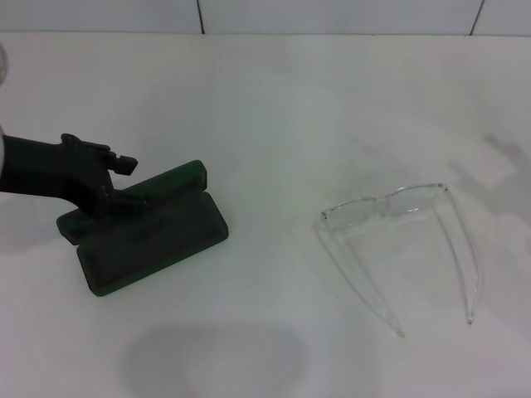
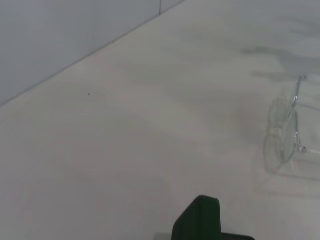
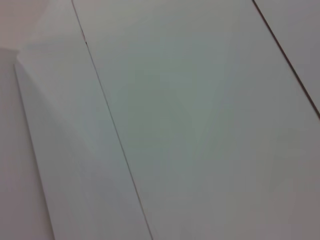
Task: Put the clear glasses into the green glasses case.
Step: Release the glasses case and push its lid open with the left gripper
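The green glasses case (image 1: 153, 228) lies open near the table's (image 1: 265, 99) left edge, no lettering legible, left gripper (image 1: 112, 178) at its lid, grip unclear. The clear glasses (image 1: 398, 240) sit unfolded at right, temples pointing toward the near edge.

A wide stretch of bare table (image 1: 274, 108) is left between the open green glasses case (image 1: 158, 236) and the clear glasses (image 1: 398, 240). The case's lid side is blocked by the left gripper (image 1: 116, 178).
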Controlling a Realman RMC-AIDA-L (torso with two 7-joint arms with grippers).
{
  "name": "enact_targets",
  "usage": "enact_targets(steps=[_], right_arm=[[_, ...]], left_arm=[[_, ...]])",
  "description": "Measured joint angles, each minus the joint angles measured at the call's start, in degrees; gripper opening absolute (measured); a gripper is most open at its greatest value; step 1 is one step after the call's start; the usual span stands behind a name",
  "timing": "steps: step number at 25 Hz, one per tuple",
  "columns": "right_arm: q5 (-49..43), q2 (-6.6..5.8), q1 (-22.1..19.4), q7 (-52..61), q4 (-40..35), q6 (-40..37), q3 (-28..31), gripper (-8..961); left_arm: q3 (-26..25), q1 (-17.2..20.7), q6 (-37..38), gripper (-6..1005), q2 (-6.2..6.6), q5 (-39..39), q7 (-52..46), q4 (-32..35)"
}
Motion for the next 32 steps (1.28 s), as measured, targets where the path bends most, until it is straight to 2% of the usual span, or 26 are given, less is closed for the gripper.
enact_targets(steps=[8,22,28,32], right_arm=[[-0.15,0.09,-0.26,-1.47,0.31,0.17,-0.03,857],[-0.18,0.21,-0.61,-1.94,0.33,-0.38,0.19,858],[-0.18,0.22,-0.7,-2.0,0.33,-0.68,-0.07,858],[-0.18,0.27,-0.98,-2.03,0.33,-0.94,-0.06,857]], left_arm=[[0.07,-2.92,-0.35,579,-0.04,3.91,-0.06,-4.68],[0.16,-3.38,-1.15,497,0.01,5.84,-0.06,-5.68],[0.18,-3.41,-1.15,493,-0.03,6.47,-0.98,-5.73],[0.18,-3.37,-1.15,448,-0.02,6.81,-1.25,-5.73]])
